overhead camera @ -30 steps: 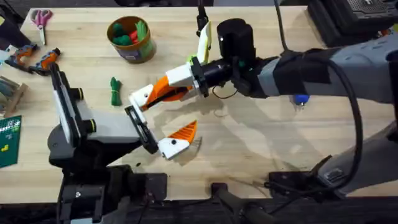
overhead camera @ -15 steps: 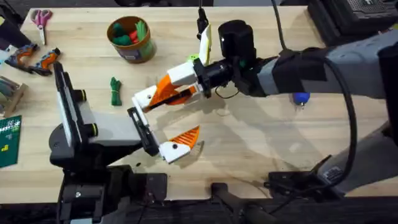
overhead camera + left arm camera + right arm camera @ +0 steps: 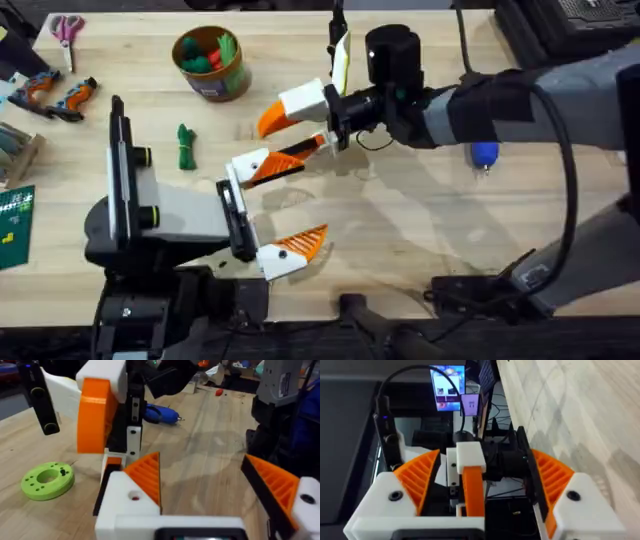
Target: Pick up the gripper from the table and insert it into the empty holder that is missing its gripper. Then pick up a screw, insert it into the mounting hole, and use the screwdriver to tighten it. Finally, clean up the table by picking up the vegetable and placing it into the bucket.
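- Because the screwdriver [image 3: 160, 414] is a smooth, hard blue cylinder, I judge it stiff, fairly light and liable to roll or slip. The best hold is across the middle of the barrel, clear of the thin bit.
- It lies flat on the desk [image 3: 420, 230], on the right side, partly under the right arm.
- Though small, the vegetable [image 3: 184, 146] looks like a soft or rubbery toy bundle, very light. A pinch across its slim middle should do, with little squeeze needed.
- It lies on the desk's left part, near the bucket [image 3: 212, 80] but apart from it. The bucket stands upright at the back, left of the middle, and already holds red and green toy pieces.
- The left gripper [image 3: 300, 200] is spread wide with nothing in it, its orange ribbed pads well apart above the desk.
- The right gripper [image 3: 485, 467] is also spread. A white block with an orange strip sits between its pads, with a gap showing on either side. Whether that block is the holder I cannot tell.
- A lime-green ring [image 3: 47, 480] lies flat beside the left gripper.
- No brand, label or writing can be read on any of these things.
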